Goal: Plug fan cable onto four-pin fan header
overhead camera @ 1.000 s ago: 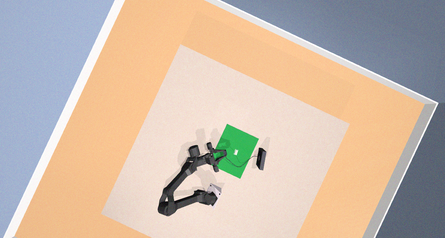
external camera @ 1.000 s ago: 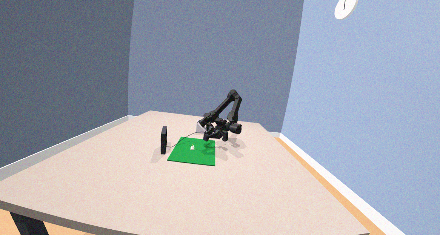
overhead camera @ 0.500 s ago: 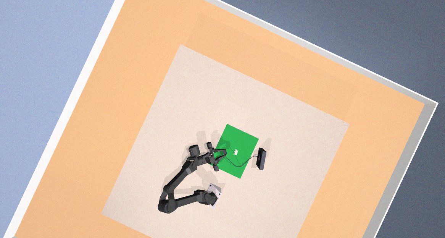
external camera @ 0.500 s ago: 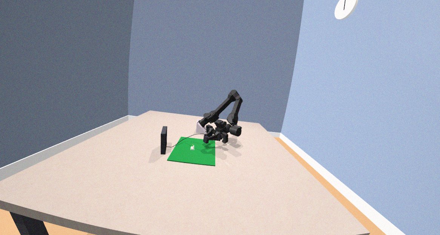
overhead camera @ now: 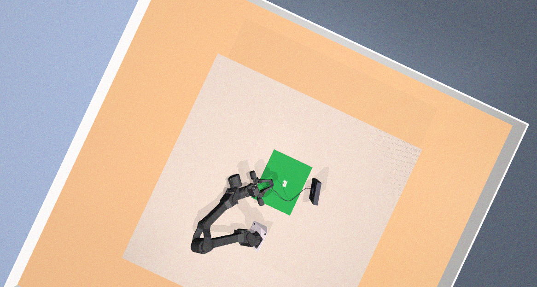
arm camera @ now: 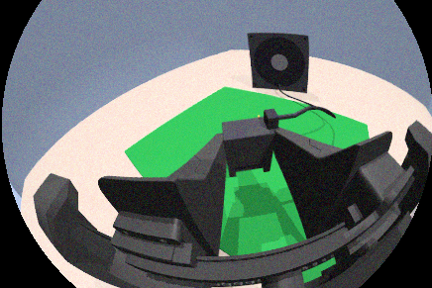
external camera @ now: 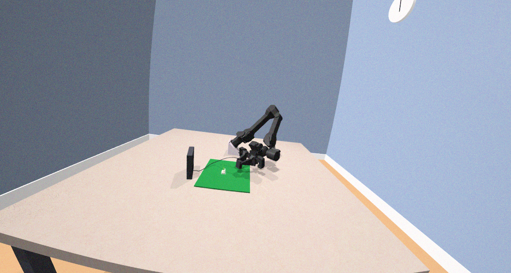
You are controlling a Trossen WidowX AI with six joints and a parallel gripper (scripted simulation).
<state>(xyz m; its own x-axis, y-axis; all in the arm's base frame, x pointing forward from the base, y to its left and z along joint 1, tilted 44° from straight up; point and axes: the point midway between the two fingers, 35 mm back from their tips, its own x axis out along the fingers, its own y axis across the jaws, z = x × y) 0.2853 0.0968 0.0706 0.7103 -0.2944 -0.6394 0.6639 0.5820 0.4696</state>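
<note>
My gripper (overhead camera: 268,184) (external camera: 239,163) (arm camera: 247,135) is shut on the fan's dark plug (arm camera: 249,156) and holds it a little above the near-left part of the green board (overhead camera: 296,165) (external camera: 214,183) (arm camera: 178,137). The white four-pin header (overhead camera: 284,183) (external camera: 222,171) stands near the board's middle, a short way beyond the plug and apart from it. In the wrist view the header is hidden. A thin black cable (overhead camera: 288,199) (arm camera: 310,110) runs from the plug to the black fan (overhead camera: 315,191) (external camera: 189,162) (arm camera: 278,62), which stands upright just off the board's far edge.
The arm's base (overhead camera: 259,231) (external camera: 232,147) sits on the beige table (overhead camera: 232,108) (external camera: 143,218) beside the board. Blue walls stand around the table, with a white clock (external camera: 402,6) high on one of them.
</note>
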